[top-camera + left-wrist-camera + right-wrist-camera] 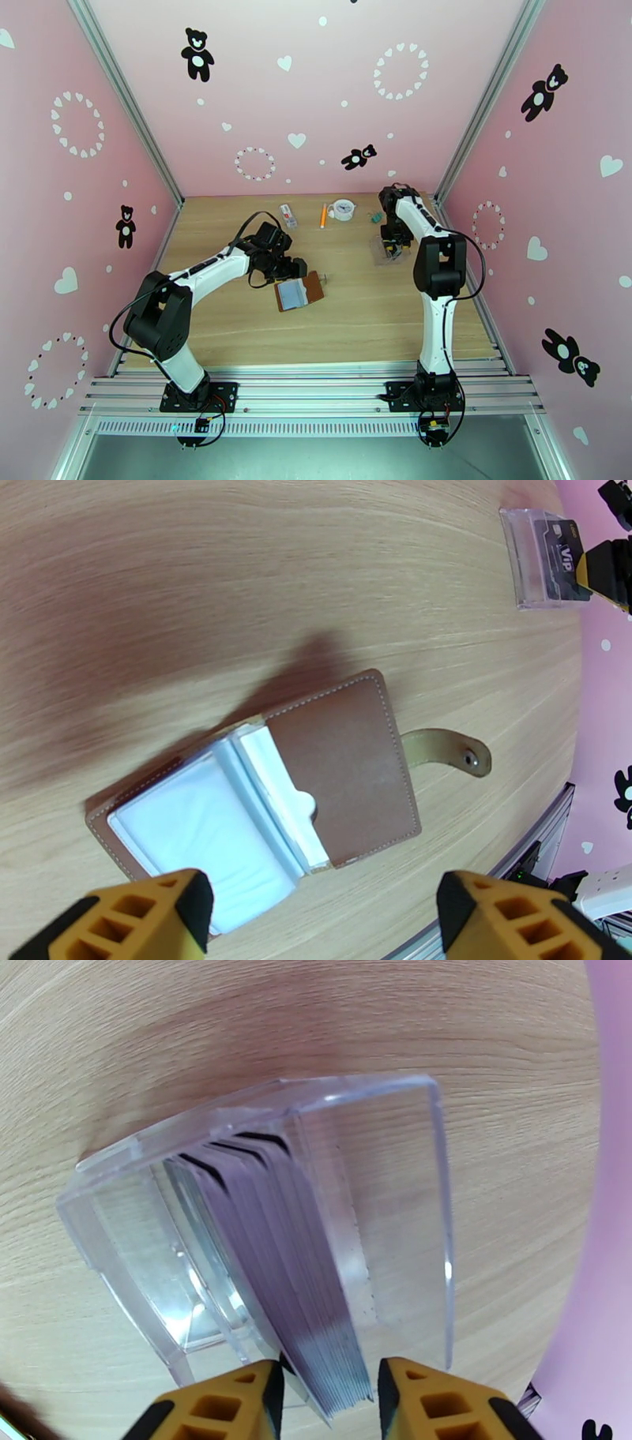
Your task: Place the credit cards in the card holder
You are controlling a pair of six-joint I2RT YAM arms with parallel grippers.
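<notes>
While left fingers [150, 914] hang wide over the card holder [347, 764], right fingers [229, 1410] flank the credit cards [300, 1276] — grip unclear.

Light wood-grain tabletop [347, 324]. Nr ctr, a bit to the left: card holder [299, 292] lying open & flat, brown cover on its right half, pale pockets showing on the left, snap tab sticking out to the right. Right side: clear plastic case [387, 251] standing on the wood w/ a stack of credit cards [308, 1276] on edge inside. Along far edge, L to R: small white-red packet [289, 215], orange pen [323, 215], white round item [344, 209], small green bit [378, 216], all well apart from the holder.
</notes>
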